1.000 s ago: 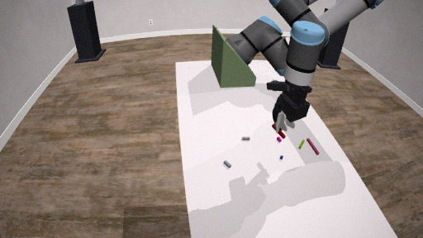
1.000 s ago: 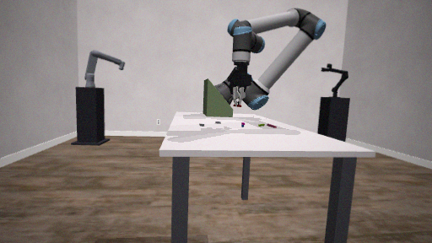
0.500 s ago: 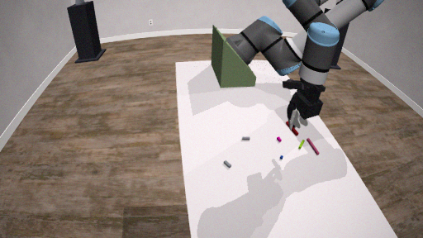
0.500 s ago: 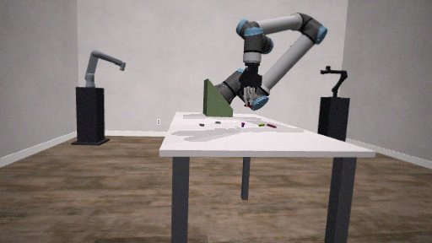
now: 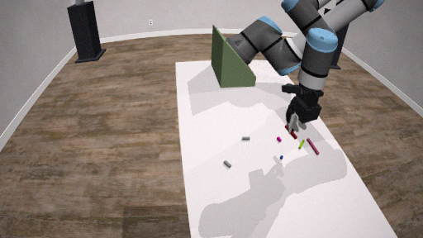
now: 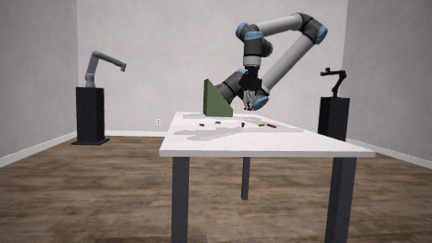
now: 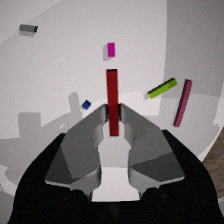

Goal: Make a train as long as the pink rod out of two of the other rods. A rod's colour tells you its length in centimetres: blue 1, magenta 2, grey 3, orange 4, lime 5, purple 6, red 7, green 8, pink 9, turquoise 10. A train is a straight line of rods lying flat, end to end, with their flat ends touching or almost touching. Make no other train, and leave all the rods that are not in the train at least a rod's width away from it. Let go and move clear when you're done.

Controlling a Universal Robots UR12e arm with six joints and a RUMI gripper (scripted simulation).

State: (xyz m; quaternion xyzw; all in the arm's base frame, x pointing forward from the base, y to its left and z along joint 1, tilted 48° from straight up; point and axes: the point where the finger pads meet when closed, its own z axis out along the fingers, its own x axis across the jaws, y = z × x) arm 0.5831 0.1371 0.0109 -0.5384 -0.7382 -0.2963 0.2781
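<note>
With its jaws nearly closed, the end effector point(image 5: 292, 129) point(image 6: 249, 108) point(image 7: 113, 105) is gripping the red rod point(image 5: 293, 134) point(image 6: 248, 109) point(image 7: 112, 95) above the worktop point(image 5: 231, 198) point(image 6: 270, 145) point(image 7: 145, 25); the magenta rod point(image 5: 279, 139) point(image 6: 243, 124) point(image 7: 111, 50) is lying nearby, left of the lime rod point(image 5: 301, 144) point(image 6: 261, 125) point(image 7: 162, 88) and pink rod point(image 5: 312, 146) point(image 6: 272, 126) point(image 7: 183, 103).

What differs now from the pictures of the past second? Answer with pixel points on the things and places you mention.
The gripper point(image 5: 291, 130) point(image 6: 249, 106) point(image 7: 113, 105) has carried the red rod point(image 5: 294, 135) point(image 6: 250, 110) point(image 7: 112, 85) rightward in the top and exterior views, then appears to have lowered it slightly. Nothing was newly grasped or released. The pink rod point(image 5: 312, 146) point(image 6: 272, 126) point(image 7: 183, 103), lime rod point(image 5: 301, 144) point(image 6: 261, 125) point(image 7: 162, 88) and other loose rods stayed put.
</note>
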